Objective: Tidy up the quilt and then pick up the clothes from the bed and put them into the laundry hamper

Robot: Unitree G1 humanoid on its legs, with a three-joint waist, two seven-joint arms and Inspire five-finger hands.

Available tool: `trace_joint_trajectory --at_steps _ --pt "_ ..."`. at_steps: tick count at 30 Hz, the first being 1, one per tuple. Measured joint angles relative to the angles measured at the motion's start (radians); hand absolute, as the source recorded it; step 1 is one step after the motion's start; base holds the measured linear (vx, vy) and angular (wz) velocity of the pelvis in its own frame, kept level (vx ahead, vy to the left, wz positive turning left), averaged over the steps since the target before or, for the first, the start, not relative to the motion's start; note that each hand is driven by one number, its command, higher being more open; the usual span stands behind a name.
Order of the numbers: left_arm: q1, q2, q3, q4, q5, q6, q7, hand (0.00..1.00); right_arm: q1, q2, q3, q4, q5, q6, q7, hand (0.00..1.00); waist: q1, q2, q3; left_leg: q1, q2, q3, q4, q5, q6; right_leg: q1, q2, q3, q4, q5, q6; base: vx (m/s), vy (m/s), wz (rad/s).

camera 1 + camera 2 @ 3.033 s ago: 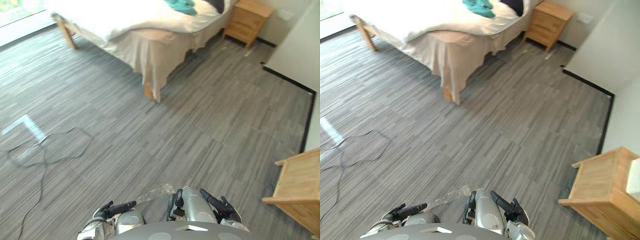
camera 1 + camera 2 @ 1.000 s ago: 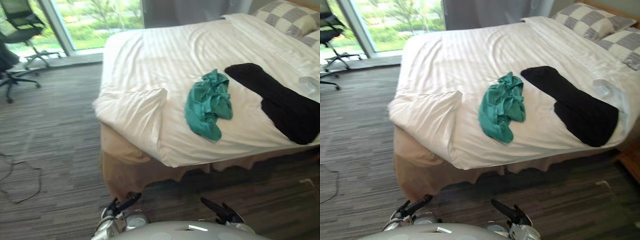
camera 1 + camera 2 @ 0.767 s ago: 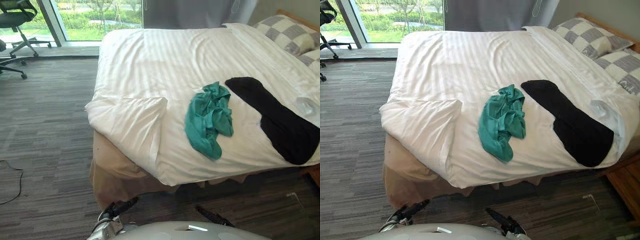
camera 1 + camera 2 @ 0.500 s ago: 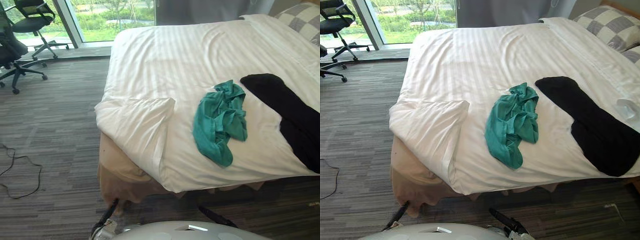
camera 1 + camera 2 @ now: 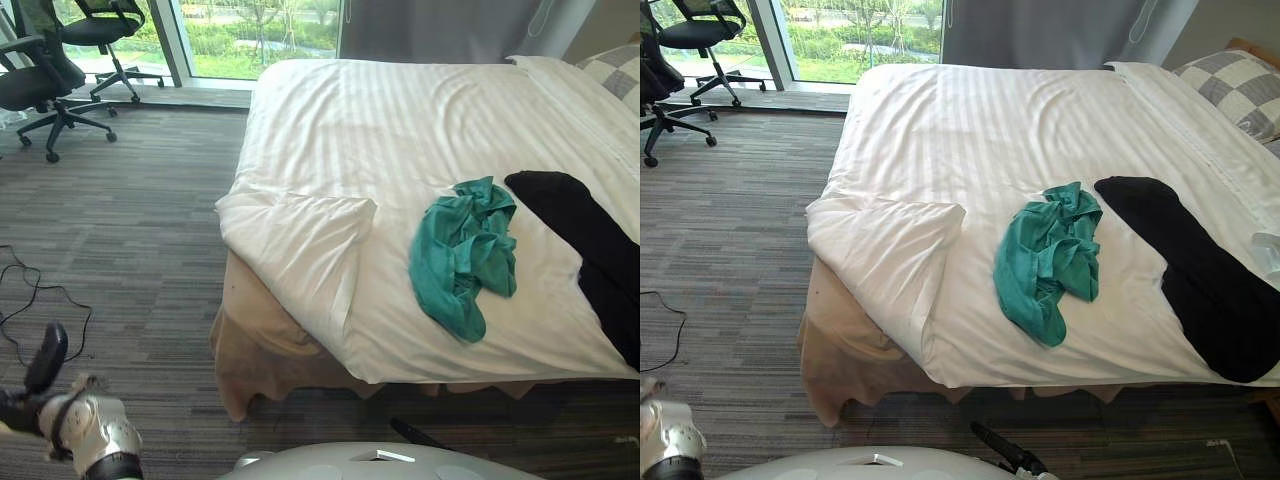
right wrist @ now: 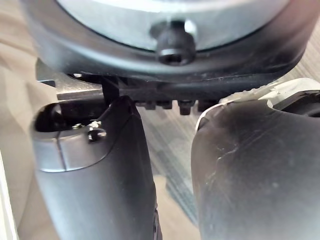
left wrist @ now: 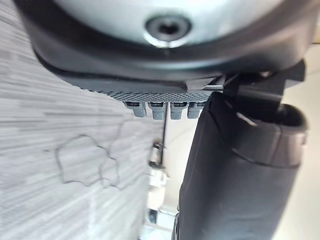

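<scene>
**Both hands empty, clothes on the bed**

My left hand (image 5: 45, 360) hangs at 8 o'clock over the carpet (image 5: 130, 250), fingers (image 5: 48, 348) straight, holding nothing. My right hand (image 5: 1002, 452) peeks in at 6 o'clock; its fingers look straight and empty. The white quilt (image 5: 400, 140) covers the bed (image 5: 250, 340), near corner folded back. A crumpled teal garment (image 5: 462, 250) lies on it at 3 o'clock, a black garment (image 5: 590, 240) just beside.

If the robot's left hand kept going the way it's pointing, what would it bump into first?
Probably nothing soon: the left hand points across the floor toward the office chair far off, though depth is unclear.
</scene>
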Motion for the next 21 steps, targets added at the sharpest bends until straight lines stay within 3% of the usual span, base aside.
trace_joint_trajectory --at_steps 4,6,9,11,15,17,21 --pt "-0.078 0.132 -0.155 -0.111 0.260 0.048 0.005 1.00 0.006 -0.002 -0.011 -0.010 0.009 0.000 -0.005 1.00 0.000 0.011 -0.008 -0.005 -0.006 0.013 -0.002 0.000 0.000 -0.015 0.000 0.024 -0.003 0.003 0.003 0.01 0.002 -0.09" --pt "-0.167 0.226 -0.183 -0.096 0.427 0.070 -0.058 1.00 0.007 0.000 -0.033 -0.021 0.009 0.000 -0.003 1.00 -0.016 0.021 -0.010 0.000 -0.007 0.031 -0.002 -0.002 -0.002 -0.018 0.002 0.042 -0.010 0.008 0.005 0.02 -0.009 -0.26" --pt "-0.277 0.318 -0.207 -0.074 0.512 0.070 -0.162 1.00 0.019 0.002 -0.046 -0.028 0.008 -0.003 -0.003 1.00 -0.029 0.033 -0.020 0.003 -0.005 0.047 0.001 -0.007 -0.005 -0.018 0.006 0.059 -0.023 0.017 0.001 0.02 -0.016 -0.21" --pt "-0.387 0.400 -0.300 -0.070 0.583 0.068 -0.249 1.00 0.022 0.002 -0.079 -0.028 0.007 -0.007 -0.006 1.00 -0.036 0.045 -0.027 0.003 -0.005 0.063 0.010 -0.017 -0.004 -0.024 0.006 0.078 -0.023 0.022 -0.004 0.00 -0.006 -0.21" --pt "-0.450 0.426 -0.412 -0.121 0.647 0.069 -0.340 1.00 0.022 0.000 -0.098 -0.028 0.007 -0.026 -0.025 1.00 -0.066 0.077 -0.041 0.001 -0.005 0.079 0.030 -0.042 -0.002 -0.029 0.000 0.094 -0.023 0.027 -0.010 0.01 0.009 -0.17" --pt "-0.453 0.424 -0.460 -0.132 0.686 0.074 -0.380 1.00 0.019 0.001 -0.097 -0.028 0.008 -0.028 -0.029 1.00 -0.085 0.080 -0.044 0.002 -0.004 0.093 0.049 -0.055 -0.006 -0.030 -0.002 0.112 -0.023 0.027 -0.010 0.00 -0.002 -0.29" --pt "-0.477 0.373 -0.545 -0.127 0.720 0.122 -0.425 1.00 0.023 0.002 -0.097 -0.017 0.007 -0.019 -0.045 1.00 -0.086 0.076 -0.044 0.001 -0.002 0.100 0.059 -0.065 -0.005 -0.033 -0.001 0.113 -0.023 0.027 -0.009 -0.01 -0.028 -0.07"
